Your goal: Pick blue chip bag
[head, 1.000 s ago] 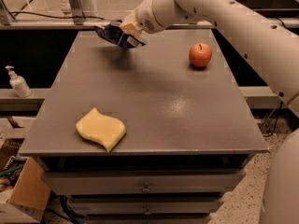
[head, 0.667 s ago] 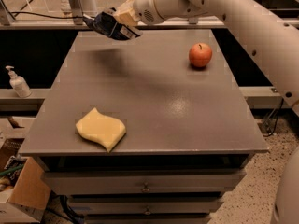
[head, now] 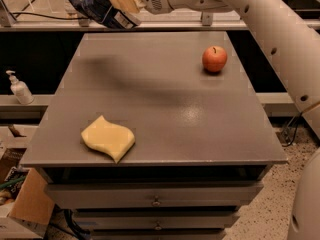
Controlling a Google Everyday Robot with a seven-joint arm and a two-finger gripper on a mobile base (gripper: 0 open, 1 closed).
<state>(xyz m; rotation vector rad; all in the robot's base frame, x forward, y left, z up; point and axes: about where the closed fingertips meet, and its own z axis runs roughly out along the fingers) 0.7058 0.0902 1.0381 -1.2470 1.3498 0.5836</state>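
Note:
The blue chip bag (head: 102, 10) is a dark navy foil bag with white markings. It hangs in the air at the top left, above the far left corner of the grey table (head: 150, 104). My gripper (head: 111, 4) is shut on the bag and holds it well above the tabletop. The white arm reaches in from the upper right.
A red apple (head: 214, 59) stands at the table's far right. A yellow wavy sponge (head: 108, 138) lies at the front left. A white pump bottle (head: 19, 88) stands on a shelf to the left. A cardboard box (head: 22, 204) sits on the floor at lower left.
The gripper has lifted the blue chip bag up and to the left, away from the tabletop. The apple and sponge have not moved.

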